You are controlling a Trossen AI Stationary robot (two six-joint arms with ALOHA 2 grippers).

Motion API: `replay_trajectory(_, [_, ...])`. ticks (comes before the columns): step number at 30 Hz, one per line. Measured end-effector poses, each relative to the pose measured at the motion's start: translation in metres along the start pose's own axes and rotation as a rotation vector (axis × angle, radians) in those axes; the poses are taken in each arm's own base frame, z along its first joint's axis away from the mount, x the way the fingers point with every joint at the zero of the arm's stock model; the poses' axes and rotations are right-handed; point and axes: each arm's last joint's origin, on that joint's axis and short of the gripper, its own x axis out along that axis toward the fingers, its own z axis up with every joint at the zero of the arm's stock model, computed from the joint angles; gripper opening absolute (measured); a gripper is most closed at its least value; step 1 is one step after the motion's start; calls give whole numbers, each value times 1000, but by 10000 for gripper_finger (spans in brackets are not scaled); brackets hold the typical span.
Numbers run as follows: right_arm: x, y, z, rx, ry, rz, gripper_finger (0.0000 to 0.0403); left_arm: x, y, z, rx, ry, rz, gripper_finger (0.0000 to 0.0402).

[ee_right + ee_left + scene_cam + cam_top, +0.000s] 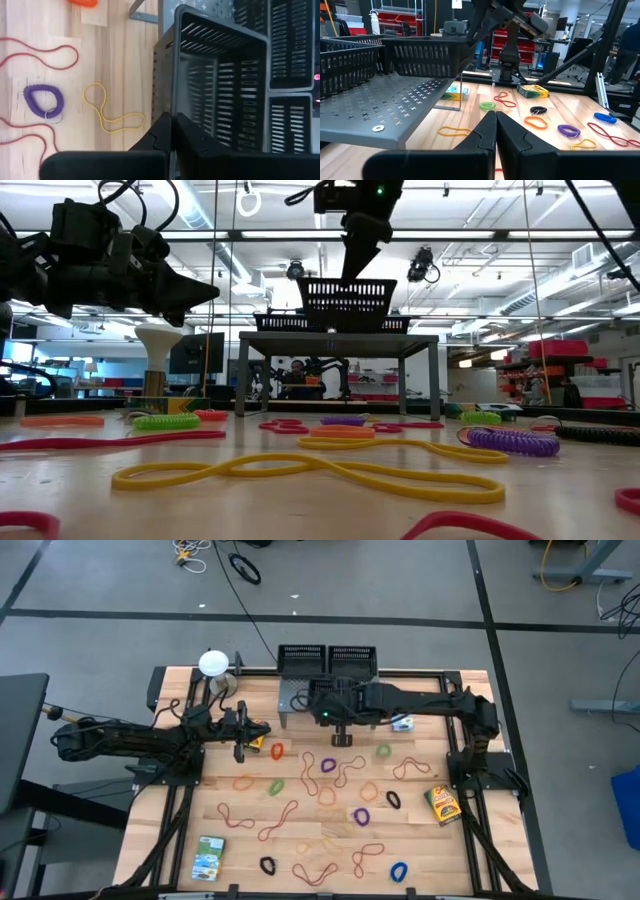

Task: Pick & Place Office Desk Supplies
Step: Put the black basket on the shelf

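Observation:
My right gripper [358, 268] hangs over the grey perforated shelf [395, 102] at the table's far middle, shut on a black mesh tray [345, 298]. The tray is clear of the shelf top. Two more mesh trays [302, 660] [352, 660] stand on the shelf's far part. My left gripper [495, 122] is shut on nothing. It is held level above the table's left part, just left of the shelf, and points toward the right. Many coloured rubber-band loops [335, 768] lie flat across the wooden table. My right gripper pinches the tray's side wall at its top rim [175, 107] between its two fingers, one on the outer face and one on the inner. The fingers come from above, slanting down. The tray hangs below them, about level and open side up, above the shelf.
A white ball on a stand [213, 664] is at the far left corner. Card boxes lie at the near left [210, 856], at the right [442, 803] and beside the shelf [403, 723]. A black frame [470, 770] runs along the table's sides.

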Motion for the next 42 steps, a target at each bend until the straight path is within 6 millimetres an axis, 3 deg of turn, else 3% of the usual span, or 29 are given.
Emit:
replay_trajectory(11, [14, -10, 0, -9, 2, 29, 11, 0, 0, 0, 0, 0, 0, 9])
replay_trajectory(42, [18, -19, -2, 17, -4, 23, 27, 0, 0, 0, 0, 0, 0, 9])
